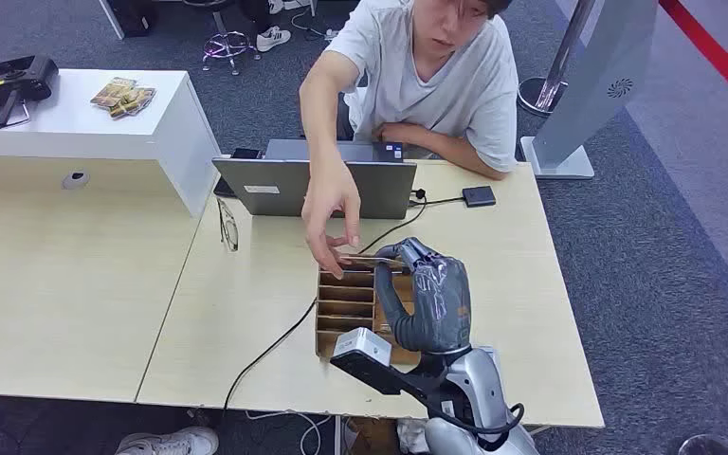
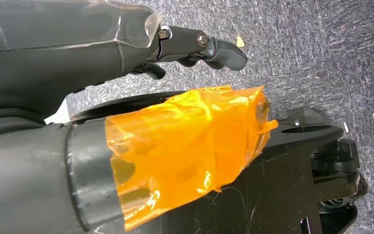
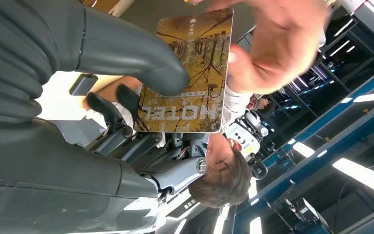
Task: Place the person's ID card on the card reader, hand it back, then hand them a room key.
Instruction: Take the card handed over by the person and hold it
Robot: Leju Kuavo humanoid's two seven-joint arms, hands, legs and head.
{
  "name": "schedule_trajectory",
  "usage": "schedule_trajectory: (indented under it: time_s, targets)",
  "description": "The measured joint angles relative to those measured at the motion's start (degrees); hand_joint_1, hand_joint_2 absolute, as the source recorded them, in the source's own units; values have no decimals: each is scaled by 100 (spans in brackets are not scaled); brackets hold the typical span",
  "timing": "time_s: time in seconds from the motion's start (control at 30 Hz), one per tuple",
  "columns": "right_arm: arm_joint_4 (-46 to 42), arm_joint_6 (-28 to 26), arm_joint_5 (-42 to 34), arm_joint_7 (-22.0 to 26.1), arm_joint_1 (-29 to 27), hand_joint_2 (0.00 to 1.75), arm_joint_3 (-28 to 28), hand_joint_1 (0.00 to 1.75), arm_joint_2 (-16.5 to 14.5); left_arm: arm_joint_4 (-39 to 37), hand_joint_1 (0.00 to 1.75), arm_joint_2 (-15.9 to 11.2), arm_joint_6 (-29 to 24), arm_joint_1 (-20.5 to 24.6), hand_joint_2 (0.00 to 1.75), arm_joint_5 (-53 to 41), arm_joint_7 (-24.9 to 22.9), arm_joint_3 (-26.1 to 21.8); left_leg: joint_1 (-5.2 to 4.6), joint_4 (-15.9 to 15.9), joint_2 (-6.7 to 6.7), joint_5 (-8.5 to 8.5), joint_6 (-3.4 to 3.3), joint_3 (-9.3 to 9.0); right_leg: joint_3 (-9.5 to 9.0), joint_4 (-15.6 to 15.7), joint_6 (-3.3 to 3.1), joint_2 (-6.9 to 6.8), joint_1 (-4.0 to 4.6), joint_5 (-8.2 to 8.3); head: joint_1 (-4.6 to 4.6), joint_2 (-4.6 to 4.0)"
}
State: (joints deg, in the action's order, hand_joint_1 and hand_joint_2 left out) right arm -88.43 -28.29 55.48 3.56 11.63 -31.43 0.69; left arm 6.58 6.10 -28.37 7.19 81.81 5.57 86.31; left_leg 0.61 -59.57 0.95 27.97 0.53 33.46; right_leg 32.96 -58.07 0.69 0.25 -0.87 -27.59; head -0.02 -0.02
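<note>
Right hand [image 1: 431, 294] holds the room key [image 3: 191, 73], thumb [image 3: 141, 58] pressed on its face, above the wooden card tray [image 1: 346, 308] near the desk's [image 1: 531, 313] front edge. Person's hand [image 1: 330, 213] pinches the key's far end. Left hand [image 2: 195, 46] hangs over the floor, fingers open, nothing in it.

Dark grey right hand [image 1: 433, 296], glossy under a clear film, thick ribbed cover behind it. Silver forearm [image 1: 479, 389] below, a black cable looping at its 5 o'clock side, a pale grey camera block [image 1: 364, 353] bolted on at 9 o'clock. Up close in the right wrist view: smooth fat grey thumb [image 3: 141, 56], darker fingers [image 3: 108, 109], one round silver screw head [image 3: 201, 165]. Left hand [image 2: 126, 44] equally dark, two small screws by its finger [image 2: 214, 48]. Person [image 1: 417, 76] across the desk in a light grey short-sleeved T-shirt.
</note>
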Motion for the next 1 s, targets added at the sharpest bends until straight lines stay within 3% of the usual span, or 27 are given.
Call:
schedule_trajectory:
  time_s: [0.37,1.0]
  targets:
    - [-2,141,-447,150,-6,175,-5,175,-37,0,0,0,-9,-1,0,40,1,0,0,0,0,0,0,0,0,0,0,0,0,0,-2,0]
    - [-133,791,-2254,738,-320,175,60,175,-33,0,0,-4,-78,-4,0,206,17,0,0,0,-1,0,0,0,2,0,0,1,0,0,-1,0]
